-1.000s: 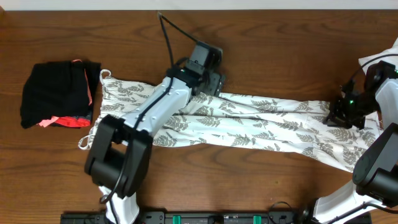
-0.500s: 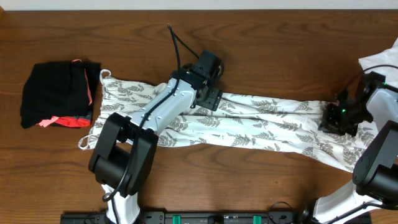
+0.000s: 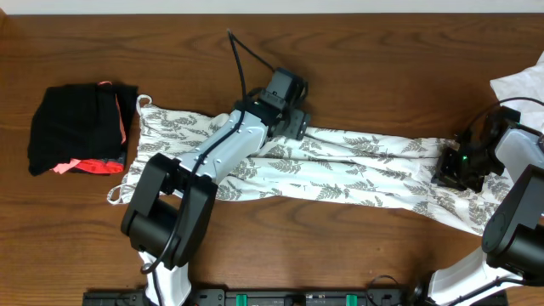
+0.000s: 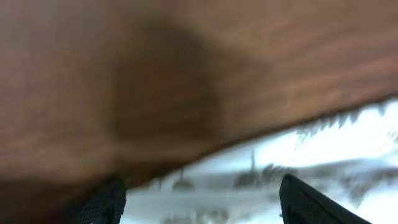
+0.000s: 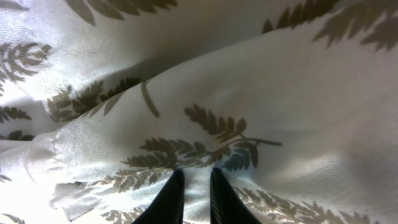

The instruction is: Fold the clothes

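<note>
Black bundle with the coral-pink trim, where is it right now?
Overhead view: the black fabric bundle with coral-pink trim sits at the far left of the brown wooden table, beside the strap end of the white fern-print fabric dress.

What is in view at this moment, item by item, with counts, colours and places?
fern-print dress: one, white with grey-green leaves, spread lengthwise across the middle of the table
black bundle: one, black with coral-pink trim, left of the dress, beside its straps
plain cloth: one, white, at the right edge, partly out of frame
table: one, dark brown wood, under everything
left gripper: one, black, open, over the dress's far edge near mid-table
right gripper: one, black, shut on the dress's right end
</note>
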Action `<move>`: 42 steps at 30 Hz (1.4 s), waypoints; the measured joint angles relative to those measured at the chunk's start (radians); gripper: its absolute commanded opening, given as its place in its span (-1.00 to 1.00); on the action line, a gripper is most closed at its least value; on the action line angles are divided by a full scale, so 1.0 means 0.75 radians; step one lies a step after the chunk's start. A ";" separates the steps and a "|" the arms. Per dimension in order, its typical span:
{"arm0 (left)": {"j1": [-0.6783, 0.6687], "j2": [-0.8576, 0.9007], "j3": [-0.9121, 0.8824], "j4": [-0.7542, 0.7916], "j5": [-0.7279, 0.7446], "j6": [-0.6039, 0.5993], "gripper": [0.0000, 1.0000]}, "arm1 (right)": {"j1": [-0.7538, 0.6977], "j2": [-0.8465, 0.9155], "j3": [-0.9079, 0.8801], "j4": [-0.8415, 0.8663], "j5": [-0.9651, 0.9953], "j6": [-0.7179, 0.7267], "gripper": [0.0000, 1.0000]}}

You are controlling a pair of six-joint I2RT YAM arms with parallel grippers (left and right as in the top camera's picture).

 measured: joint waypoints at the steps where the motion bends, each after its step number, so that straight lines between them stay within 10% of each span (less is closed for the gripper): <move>1: 0.000 0.000 0.000 0.026 -0.002 0.000 0.59 | 0.000 0.000 0.000 0.000 0.000 0.000 -0.72; 22: -0.003 0.100 0.004 -0.730 -0.006 -0.094 0.56 | 0.000 -0.001 -0.004 0.016 -0.001 0.001 -0.71; 42: -0.003 0.066 0.222 -0.559 -0.178 -0.093 0.56 | 0.000 -0.002 -0.006 0.018 -0.001 0.001 -0.70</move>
